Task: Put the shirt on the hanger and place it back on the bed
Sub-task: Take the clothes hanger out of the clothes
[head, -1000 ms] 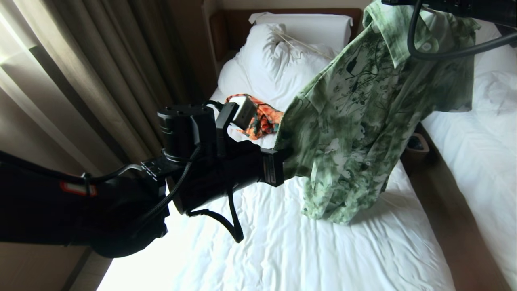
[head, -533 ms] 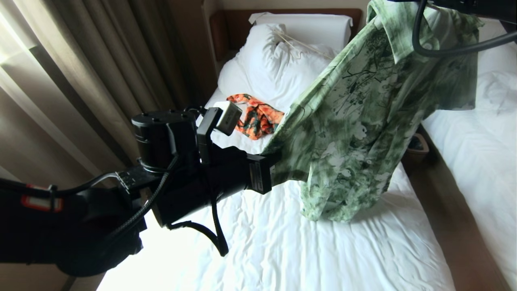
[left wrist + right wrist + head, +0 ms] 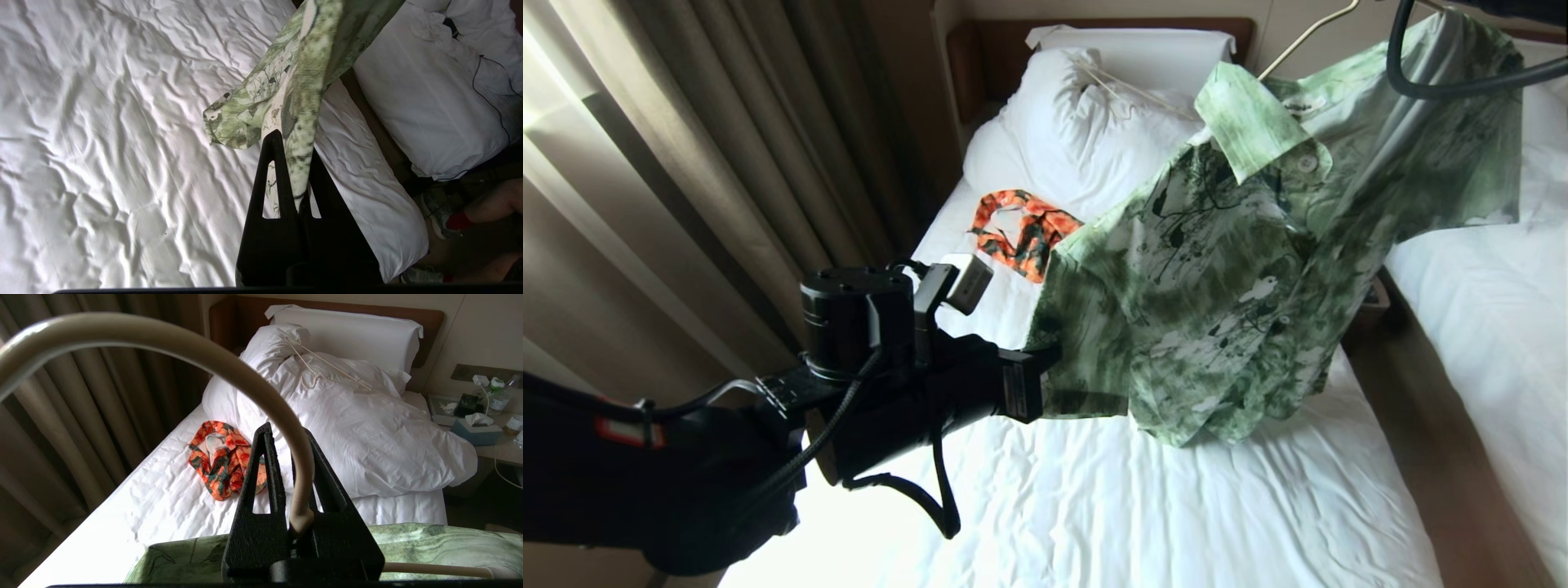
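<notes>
Our left gripper (image 3: 300,171) is clamped tight on a fold of the shirt (image 3: 1225,278), the green cloth pinched between its black fingers (image 3: 271,179) and running away from the tips toward twelve o'clock in the left wrist view. In the head view we see that gripper (image 3: 1045,367) low at about eight o'clock of the garment, gripping the edge of a sleeve and drawing it out sideways above the bed (image 3: 1176,506). Up at one o'clock, our right gripper (image 3: 292,486) is closed on the hanger (image 3: 204,351), the cream hook curving up out of the jaws and arching overhead in the right wrist view, with one thin arm of it poking out along the bottom edge over green fabric. From the head camera only a bare cream arm of the hanger (image 3: 1307,37) shows, slanting above the collar at twelve o'clock of the shirt; the right gripper itself is out of that view. The shirt hangs in the air between our two grippers, its hem reaching down toward the wrinkled sheet. Behind it, at ten o'clock, an orange patterned garment (image 3: 1021,233) lies on the sheet, beside the bunched duvet (image 3: 1078,131), where a second hanger (image 3: 322,359) rests. Curtains (image 3: 727,147) hang at nine o'clock, another bed (image 3: 1486,310) at three.
</notes>
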Tool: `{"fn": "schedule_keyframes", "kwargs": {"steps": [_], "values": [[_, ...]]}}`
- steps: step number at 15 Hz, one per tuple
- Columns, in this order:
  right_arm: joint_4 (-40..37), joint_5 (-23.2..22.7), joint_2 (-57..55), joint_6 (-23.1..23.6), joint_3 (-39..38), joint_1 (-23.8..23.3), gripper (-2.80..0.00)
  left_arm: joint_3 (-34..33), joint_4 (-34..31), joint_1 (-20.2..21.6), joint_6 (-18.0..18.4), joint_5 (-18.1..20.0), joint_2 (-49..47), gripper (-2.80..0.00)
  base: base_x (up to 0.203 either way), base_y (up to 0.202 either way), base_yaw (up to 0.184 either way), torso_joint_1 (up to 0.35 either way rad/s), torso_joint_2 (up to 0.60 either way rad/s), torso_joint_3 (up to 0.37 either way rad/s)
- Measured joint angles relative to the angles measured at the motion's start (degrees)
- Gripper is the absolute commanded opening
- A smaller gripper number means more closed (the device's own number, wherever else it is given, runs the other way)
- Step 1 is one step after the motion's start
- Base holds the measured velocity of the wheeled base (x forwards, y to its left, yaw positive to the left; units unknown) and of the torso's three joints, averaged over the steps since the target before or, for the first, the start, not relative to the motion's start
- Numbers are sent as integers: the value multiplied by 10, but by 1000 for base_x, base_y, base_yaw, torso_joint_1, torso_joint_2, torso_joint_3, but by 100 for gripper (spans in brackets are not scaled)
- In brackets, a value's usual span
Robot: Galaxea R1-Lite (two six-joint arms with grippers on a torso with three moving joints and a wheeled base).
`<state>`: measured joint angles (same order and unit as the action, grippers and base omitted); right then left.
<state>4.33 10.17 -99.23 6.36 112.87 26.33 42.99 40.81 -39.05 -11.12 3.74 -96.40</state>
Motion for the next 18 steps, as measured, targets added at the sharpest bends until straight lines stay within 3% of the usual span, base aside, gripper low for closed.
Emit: {"fn": "schedule_keyframes", "kwargs": {"steps": [3,4,5,13,14,18], "values": [[0,0,1,0,0,-6,-280,7,-2,-2,-1,0,10,-280,0,0,0,0,0,0],[0,0,1,0,0,-6,-280,9,-2,-5,-1,0,15,-250,0,0,0,0,0,0],[-1,0,1,0,0,-6,-280,9,-2,-7,-1,0,19,0,0,0,0,0,0,0],[-1,0,-1,-2,-4,-5,-280,-40,-8,7,-3,-4,121,0,0,0,0,0,0,0],[0,-1,-2,-3,-4,-5,-280,-60,-9,15,-2,-6,145,-280,0,0,0,0,0,0],[2,-1,-4,-16,-4,-5,-280,-139,-46,61,-2,-18,272,-280,0,0,0,0,0,0]]}}
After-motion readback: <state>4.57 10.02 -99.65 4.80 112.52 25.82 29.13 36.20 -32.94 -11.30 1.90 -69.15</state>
